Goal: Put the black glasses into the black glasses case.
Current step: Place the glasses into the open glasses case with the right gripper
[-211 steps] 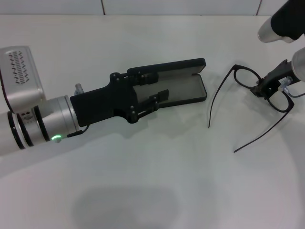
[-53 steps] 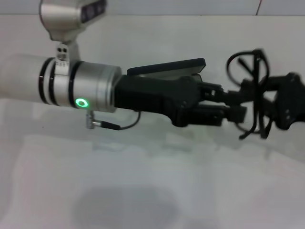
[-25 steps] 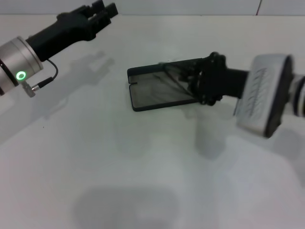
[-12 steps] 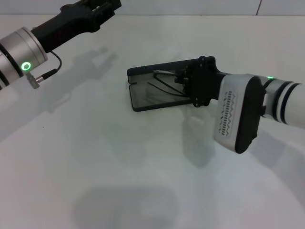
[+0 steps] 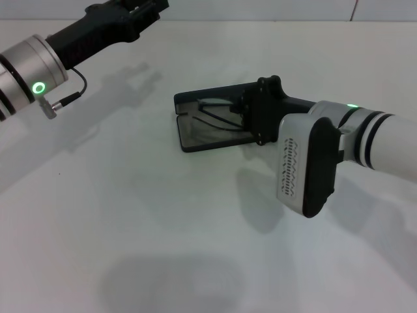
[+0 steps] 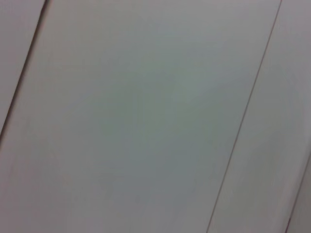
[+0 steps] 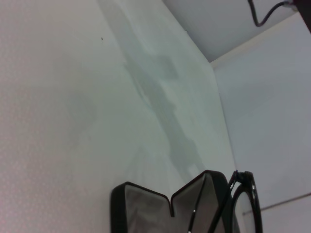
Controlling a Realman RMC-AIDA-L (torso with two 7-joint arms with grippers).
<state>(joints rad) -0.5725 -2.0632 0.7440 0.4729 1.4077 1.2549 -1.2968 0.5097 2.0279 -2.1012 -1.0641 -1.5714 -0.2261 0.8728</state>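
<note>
While the right gripper (image 5: 251, 117) hangs low over the black glasses case (image 5: 195, 134), its body hides its own fingertips, so I cannot tell how far they are parted, but they most likely still grip the black glasses (image 5: 218, 112). Slim dark temple arms run across the grey lining of the open case in the head view, and the right wrist view shows a round black lens rim standing beside the raised lid, so the glasses are held above the tray, front end toward the gripper. That low, close hold looks meant to set the frame down into the shallow tray without dropping it. My judgement is that the placing step is nearly done, with the release still to come.

The left gripper (image 5: 133, 12) is raised toward the far left of the table (image 5: 130, 228), well apart from the case; its wrist camera sees only pale panels, and its fingers are too indistinct to judge.

The case is a rigid oblong clamshell with rounded corners and a matte grey inside; the frame is thin, glossy and easily bent; the table is smooth and white
</note>
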